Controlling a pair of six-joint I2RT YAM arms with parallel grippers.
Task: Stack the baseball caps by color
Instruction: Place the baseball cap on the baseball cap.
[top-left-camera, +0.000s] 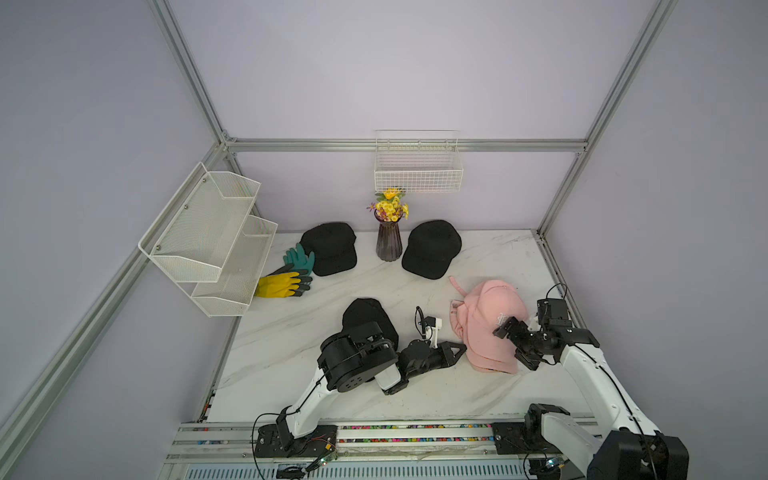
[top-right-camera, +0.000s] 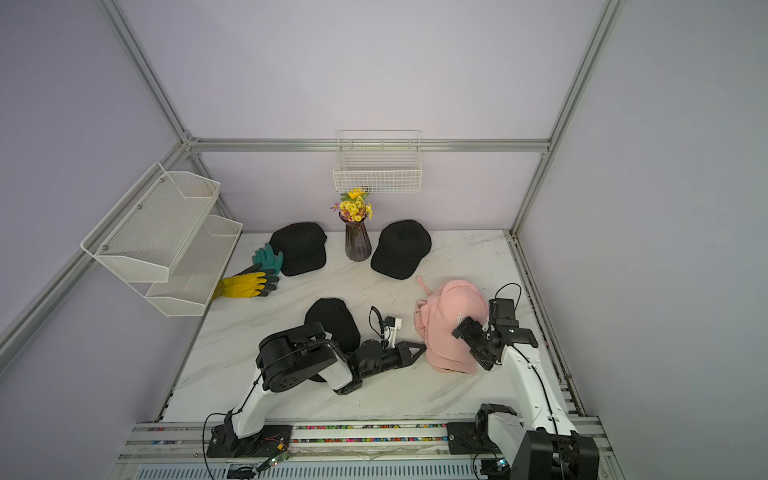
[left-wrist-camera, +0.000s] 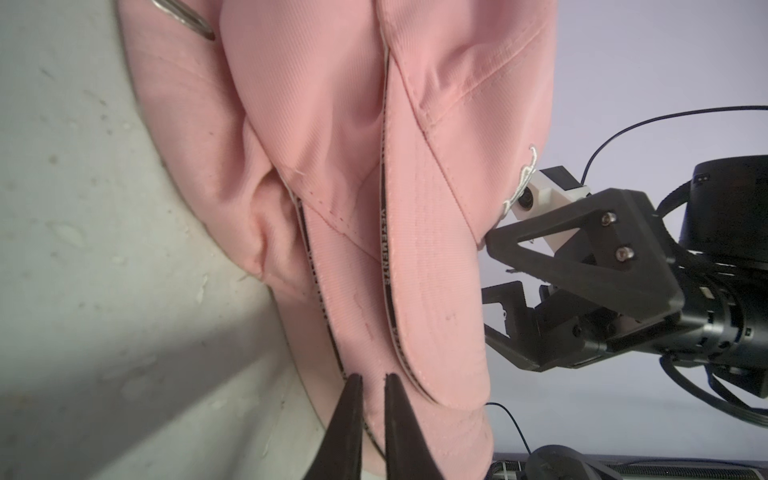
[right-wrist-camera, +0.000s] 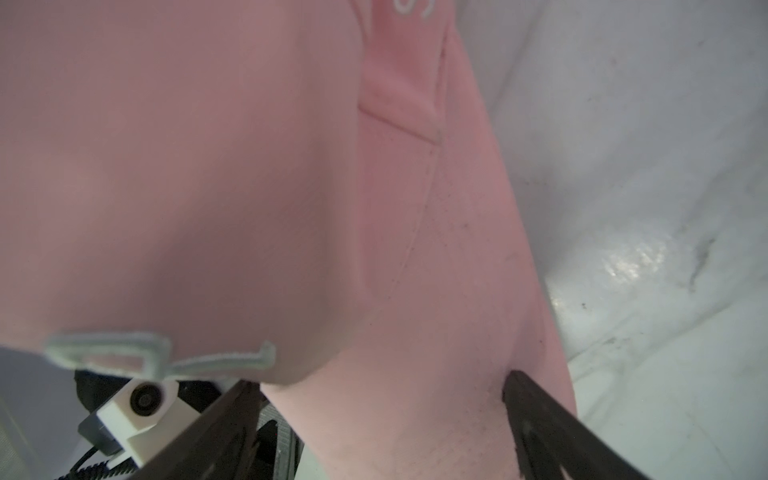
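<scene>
One black cap (top-left-camera: 365, 313) lies half hidden under the left arm (top-left-camera: 357, 359).

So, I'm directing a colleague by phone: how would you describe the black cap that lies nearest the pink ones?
Find the dark vase of yellow flowers at the back of the table. The black cap beside it, toward the pink caps, is the one. It alone has no gloves next to it and no arm over it.
</scene>
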